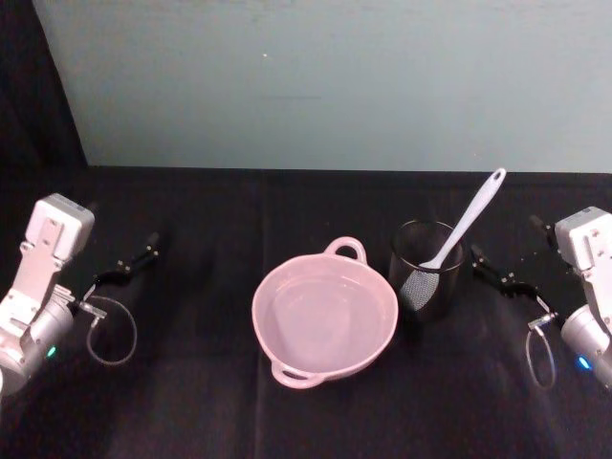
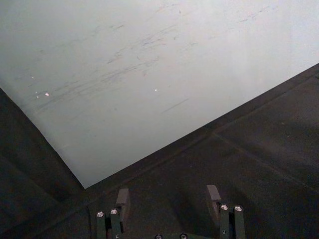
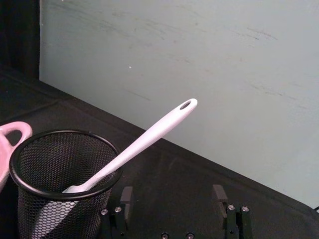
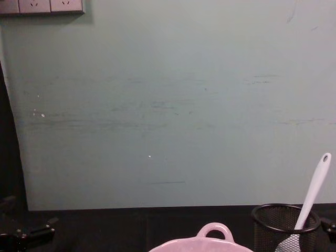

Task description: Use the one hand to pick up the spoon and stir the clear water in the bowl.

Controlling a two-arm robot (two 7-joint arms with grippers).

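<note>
The pale pink bowl (image 1: 325, 316) with clear water sits mid-table; its loop handle (image 4: 214, 231) shows in the chest view and its edge (image 3: 12, 135) in the right wrist view. Just right of it, the white spoon (image 1: 469, 218) (image 3: 144, 142) (image 4: 314, 191) stands blade-down in a black mesh cup (image 1: 427, 268) (image 3: 55, 199), with its handle leaning up to the right. My right gripper (image 1: 497, 273) (image 3: 172, 196) is open, low to the right of the cup and apart from it. At the far left, my left gripper (image 1: 129, 263) (image 2: 168, 198) is open and holds nothing.
A black cloth covers the table (image 1: 191, 402). A pale teal wall panel (image 1: 325, 86) stands along the far edge. Wall sockets (image 4: 42, 6) sit high on the left in the chest view. Cable loops hang from both wrists (image 1: 113, 330) (image 1: 540, 359).
</note>
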